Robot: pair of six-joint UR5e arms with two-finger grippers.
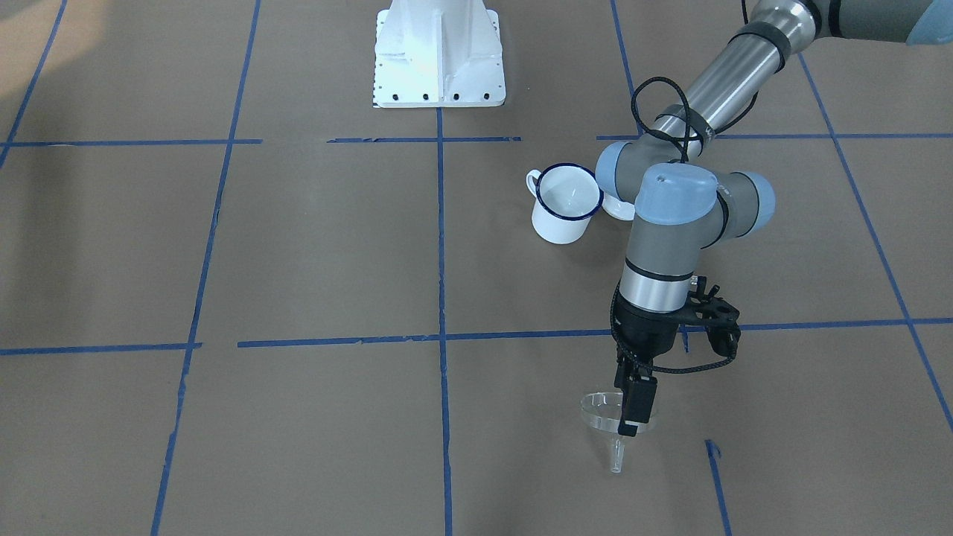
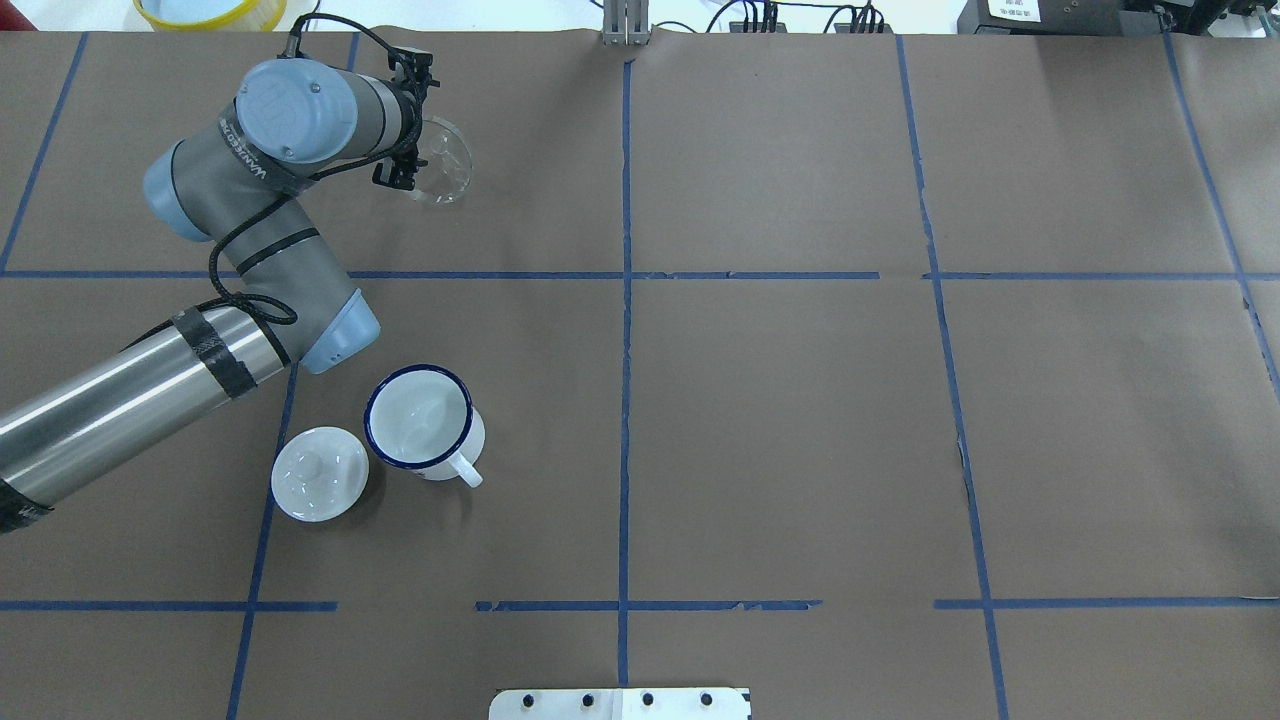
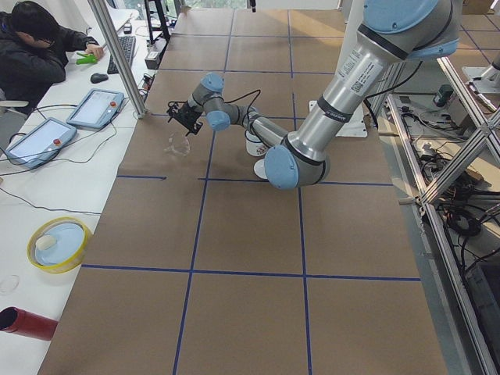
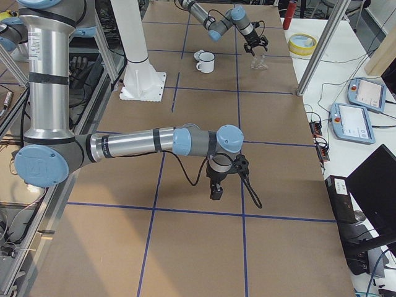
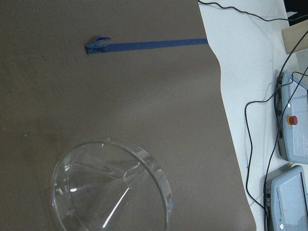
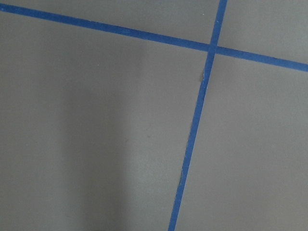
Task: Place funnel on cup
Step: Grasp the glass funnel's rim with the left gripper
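The clear funnel rests on the table near its far edge. My left gripper points down and is open near the funnel's rim. The left wrist view looks down into the funnel's cone, and no fingers show there. The overhead view shows the funnel just right of the left wrist. The white mug with a dark blue rim stands open and upright, well apart from the funnel, closer to the robot. My right gripper hovers over bare table far from both; I cannot tell if it is open or shut.
A white domed lid lies beside the mug, under my left forearm. The table's far edge and the operators' tablets lie just beyond the funnel. A yellow bowl sits off the table's corner. The robot base stands at mid-table.
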